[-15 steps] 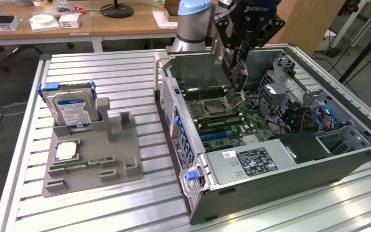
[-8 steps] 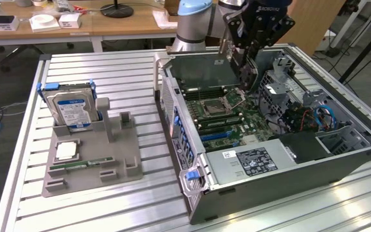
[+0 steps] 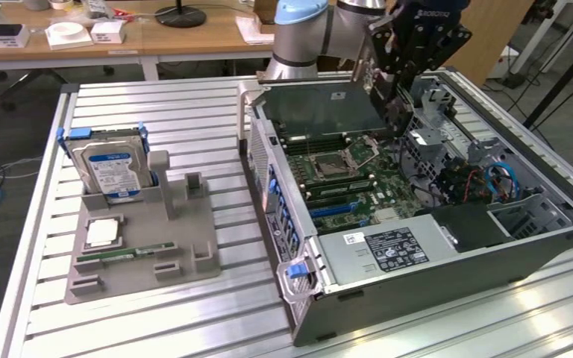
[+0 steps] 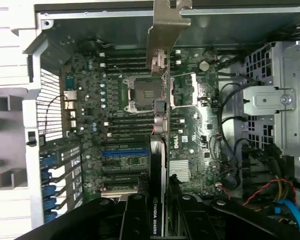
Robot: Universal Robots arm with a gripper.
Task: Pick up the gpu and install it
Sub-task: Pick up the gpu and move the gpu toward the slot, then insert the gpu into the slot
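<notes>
Exterior view: slatted aluminium table [image 3: 167,112], ribbed and shiny. At nine o'clock in this view sits a matte grey moulded fixture [image 3: 187,246]; a silver hard drive [image 3: 107,168] with a blue label stands upright in it, and a slim green RAM stick [image 3: 127,253] lies flat nearer its front. From centre toward four o'clock lies an open dark metal tower case [image 3: 525,246], its green motherboard [image 3: 346,171] exposed. At one o'clock the black gripper [image 3: 386,82] hangs over the case's far end. It is clenched on the gpu [image 3: 321,104], a thin flat dark rectangular card. The card juts from the fingers toward nine o'clock, above the motherboard and clear of it. Wrist view: the gpu [image 4: 157,155] appears edge-on, very slim, pinched between the two black fingers [image 4: 135,215] of the gripper [image 4: 160,205]. White lettering runs along its edge. At its far end is a bent silver sheet-metal bracket [image 4: 165,30]. Beneath it lie the motherboard [image 4: 115,100], a square CPU socket [image 4: 140,92] and a blue slot [image 4: 122,152]. A perforated grey steel drive cage [image 4: 280,100] stands alongside.
</notes>
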